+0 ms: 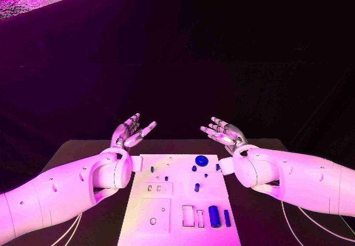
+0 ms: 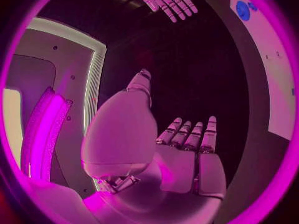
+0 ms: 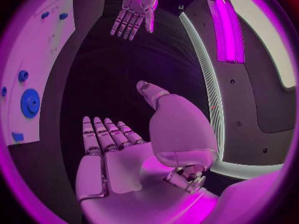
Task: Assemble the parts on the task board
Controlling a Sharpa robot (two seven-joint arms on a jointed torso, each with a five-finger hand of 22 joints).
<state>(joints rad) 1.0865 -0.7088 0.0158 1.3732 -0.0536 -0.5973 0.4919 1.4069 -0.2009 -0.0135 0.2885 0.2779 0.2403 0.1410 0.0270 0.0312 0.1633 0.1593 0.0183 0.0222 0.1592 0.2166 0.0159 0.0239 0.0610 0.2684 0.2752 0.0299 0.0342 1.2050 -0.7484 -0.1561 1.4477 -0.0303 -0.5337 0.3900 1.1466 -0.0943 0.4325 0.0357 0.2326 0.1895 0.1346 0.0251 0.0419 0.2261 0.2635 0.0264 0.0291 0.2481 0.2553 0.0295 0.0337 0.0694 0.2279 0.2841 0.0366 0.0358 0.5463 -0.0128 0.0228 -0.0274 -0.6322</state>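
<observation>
The white rectangular task board (image 1: 180,205) lies in the middle of the black table (image 1: 70,154), with small blue parts on it: a round blue gear-like disc (image 1: 201,160) near its far edge, a fat blue cylinder (image 1: 214,216) and a thin blue pin (image 1: 227,218) lying loose near its near right corner. Both the silver left hand (image 1: 132,131) and the silver right hand (image 1: 224,134) hover beyond the board's far edge, palms facing each other, fingers spread and holding nothing. Judging from the loose pieces and idle hands, the assembly looks barely begun, with most of the parts not yet seated.
</observation>
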